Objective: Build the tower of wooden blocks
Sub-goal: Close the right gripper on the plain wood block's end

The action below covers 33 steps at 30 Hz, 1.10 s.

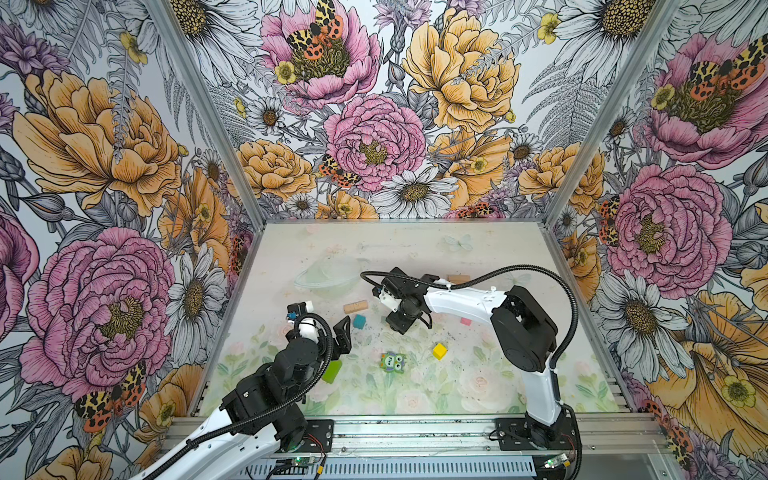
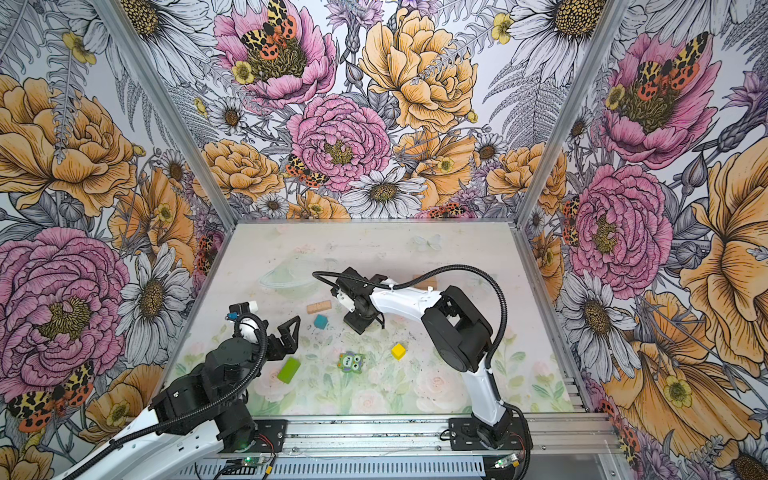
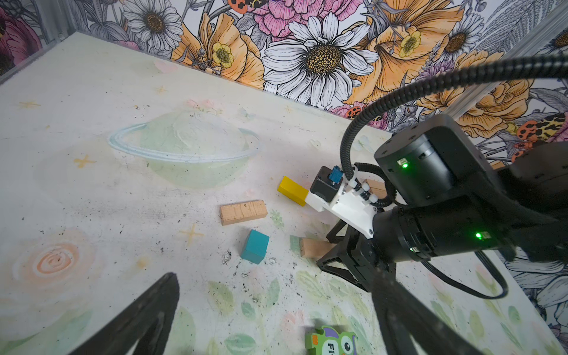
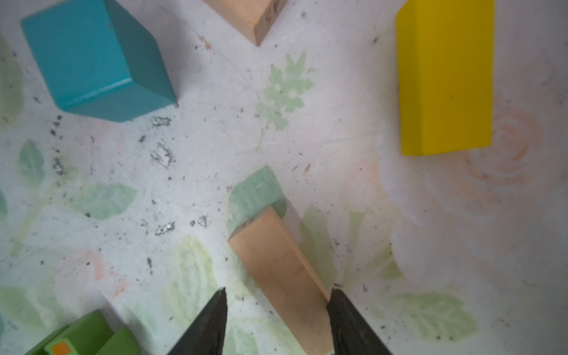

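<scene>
One tan bar (image 4: 270,255), just beside the teal cube (image 1: 359,321), sits between the half-closed jaws of the right hand (image 4: 278,295), grip uncertain, probably picked as the tower's base, while the left hand (image 3: 273,295) hovers wide open, empty.

2 white-and-black arms (image 1: 461,301), black corrugated cables (image 3: 461,78)

Three tan bars (image 1: 355,306) (image 1: 459,278) (image 3: 315,248), two yellow blocks (image 1: 439,351) (image 3: 292,190) — one teal cube (image 1: 359,321), one pink block (image 1: 466,321), one lime block (image 1: 332,371), one owl (image 1: 392,361).
</scene>
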{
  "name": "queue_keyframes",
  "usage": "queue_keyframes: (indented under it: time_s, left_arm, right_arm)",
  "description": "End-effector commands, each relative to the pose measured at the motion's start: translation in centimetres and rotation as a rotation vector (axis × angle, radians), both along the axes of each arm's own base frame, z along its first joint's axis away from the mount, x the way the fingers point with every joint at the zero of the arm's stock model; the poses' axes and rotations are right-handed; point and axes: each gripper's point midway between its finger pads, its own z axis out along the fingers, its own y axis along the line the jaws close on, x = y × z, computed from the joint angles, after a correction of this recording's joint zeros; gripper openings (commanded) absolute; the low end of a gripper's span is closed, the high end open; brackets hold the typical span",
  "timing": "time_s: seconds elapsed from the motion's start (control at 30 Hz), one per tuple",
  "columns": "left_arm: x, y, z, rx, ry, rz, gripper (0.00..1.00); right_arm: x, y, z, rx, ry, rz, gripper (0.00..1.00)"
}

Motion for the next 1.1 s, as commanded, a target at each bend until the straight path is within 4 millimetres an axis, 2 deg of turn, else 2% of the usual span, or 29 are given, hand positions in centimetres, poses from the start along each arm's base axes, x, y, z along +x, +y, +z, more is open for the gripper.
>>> queue_keyframes:
  time_s: [0.0, 0.3, 0.6, 0.73, 1.03, 1.07]
  left_arm:
    - [-0.2, -0.1, 0.6, -0.013, -0.010, -0.017, 0.99]
    - [-0.2, 0.0, 0.4, -0.015, -0.011, -0.012, 0.99]
    - [-0.3, 0.0, 0.3, -0.018, -0.011, -0.017, 0.99]
    - [-0.3, -0.1, 0.2, -0.020, -0.011, -0.022, 0.99]
    - [-0.2, 0.2, 0.4, -0.018, -0.014, -0.011, 0.99]
    - [-0.2, 0.1, 0.4, -0.018, -0.014, -0.013, 0.99]
  right_arm:
    - [0.9, 0.6, 0.0, 0.000, -0.020, 0.010, 0.56]
    - [0.6, 0.8, 1.5, 0.037, -0.028, 0.028, 0.57]
    - [1.0, 0.9, 1.9, 0.045, -0.037, 0.037, 0.58]
    - [1.5, 0.6, 1.6, 0.041, -0.036, 0.028, 0.58]
    - [1.0, 1.0, 1.0, 0.052, -0.004, 0.050, 0.58]
    - [1.8, 0.2, 0.8, 0.053, 0.003, 0.026, 0.58]
